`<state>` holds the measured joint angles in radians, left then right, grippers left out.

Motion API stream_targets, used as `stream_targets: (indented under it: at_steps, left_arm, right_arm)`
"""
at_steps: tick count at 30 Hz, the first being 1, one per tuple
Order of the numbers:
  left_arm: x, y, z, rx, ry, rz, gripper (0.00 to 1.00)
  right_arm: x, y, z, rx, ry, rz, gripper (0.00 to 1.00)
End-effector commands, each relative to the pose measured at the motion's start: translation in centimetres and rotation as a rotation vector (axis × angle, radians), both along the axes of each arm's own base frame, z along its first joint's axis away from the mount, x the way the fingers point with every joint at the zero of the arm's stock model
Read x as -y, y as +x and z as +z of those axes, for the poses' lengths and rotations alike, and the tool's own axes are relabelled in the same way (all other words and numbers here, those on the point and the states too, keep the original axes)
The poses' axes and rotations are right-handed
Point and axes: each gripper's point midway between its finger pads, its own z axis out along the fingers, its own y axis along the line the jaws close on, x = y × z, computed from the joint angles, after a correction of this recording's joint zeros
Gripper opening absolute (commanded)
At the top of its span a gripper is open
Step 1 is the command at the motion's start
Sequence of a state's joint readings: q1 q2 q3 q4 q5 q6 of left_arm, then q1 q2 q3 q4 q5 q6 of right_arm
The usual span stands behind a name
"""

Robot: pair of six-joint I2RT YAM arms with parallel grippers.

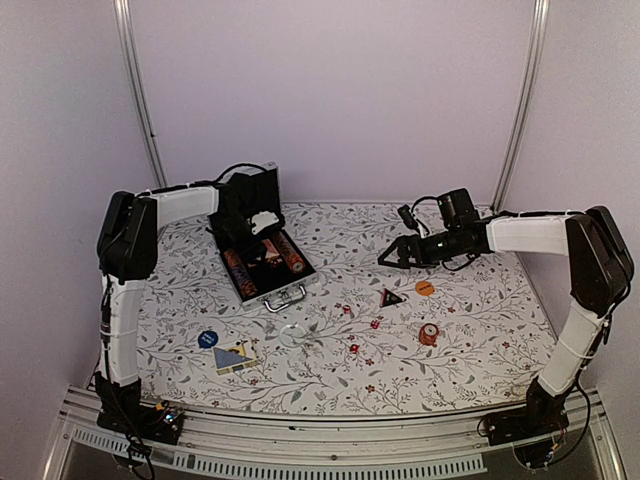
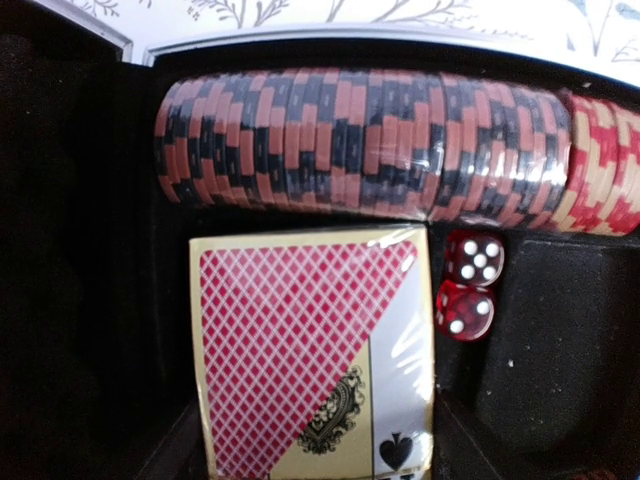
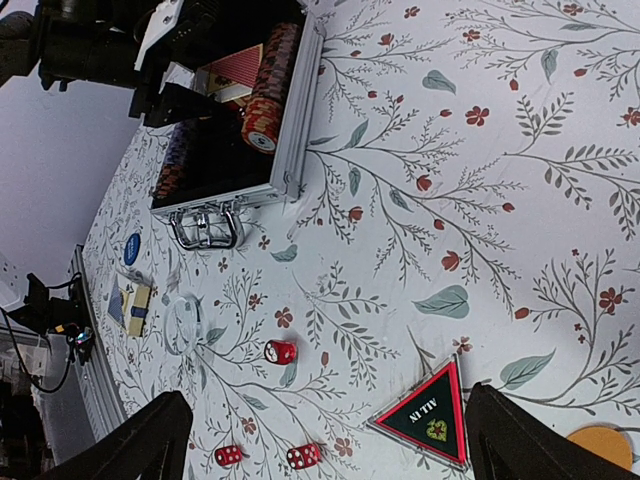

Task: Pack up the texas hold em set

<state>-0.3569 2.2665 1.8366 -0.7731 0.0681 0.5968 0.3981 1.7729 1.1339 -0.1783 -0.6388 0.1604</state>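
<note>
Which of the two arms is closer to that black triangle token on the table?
Right. Its tool hovers close by the triangle token; the left tool is over in the briefcase, farther away.

We see soft, even light from above in the top view, a little purple on the walls [image 1: 330,100], and shadows on the table [image 1: 470,340] are faint. Up close, light bounces white off the chip row [image 2: 360,140] and the card deck [image 2: 310,350]. The black lining [image 2: 560,350] is too dark to see into. The top view looks a bit grainy.
</note>
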Motion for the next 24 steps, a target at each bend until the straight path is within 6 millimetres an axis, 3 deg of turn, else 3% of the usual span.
stream_targets:
  at_steps: [1, 19, 21, 24]
  left_arm:
    - [-0.8, 1.6, 1.2, 0.04, -0.019, 0.048, 0.73]
    - [-0.5, 1.0, 5.4, 0.091, -0.081, 0.078, 0.84]
    - [-0.1, 0.4, 6.5, 0.088, -0.125, 0.09, 0.87]
    - [0.7, -0.7, 8.0, 0.096, -0.187, 0.091, 0.99]
  right_arm:
    - [0.0, 0.1, -0.1, -0.003, 0.007, 0.006, 0.99]
    - [-0.2, 0.1, 0.1, 0.002, 0.014, 0.014, 0.99]
    - [-0.1, 0.1, 0.2, 0.004, 0.016, 0.013, 0.99]
    - [-0.2, 0.1, 0.4, 0.009, 0.018, 0.015, 0.99]
